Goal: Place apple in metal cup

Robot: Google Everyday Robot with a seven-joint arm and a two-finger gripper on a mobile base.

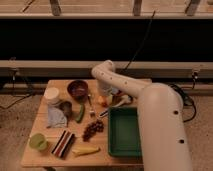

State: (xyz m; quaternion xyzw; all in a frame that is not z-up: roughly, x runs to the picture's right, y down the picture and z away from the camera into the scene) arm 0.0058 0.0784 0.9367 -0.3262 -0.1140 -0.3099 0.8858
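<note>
The apple (102,101) is a small orange-yellow fruit near the middle of the wooden table (45,155). My gripper (106,95) hangs at the end of the white arm, right over the apple and touching or almost touching it. The metal cup (65,106) is a small grey cup with a dark inside. It stands upright at the left, below the white cup (51,94) and well to the left of the apple.
A maroon bowl (77,89) stands at the back. A fork (91,105) and a green vegetable (80,113) lie between apple and metal cup. A cloth (56,119), grapes (93,129), green tray (125,145), pale green cup (37,142), striped packet (63,143) and yellow piece (86,150) lie nearer.
</note>
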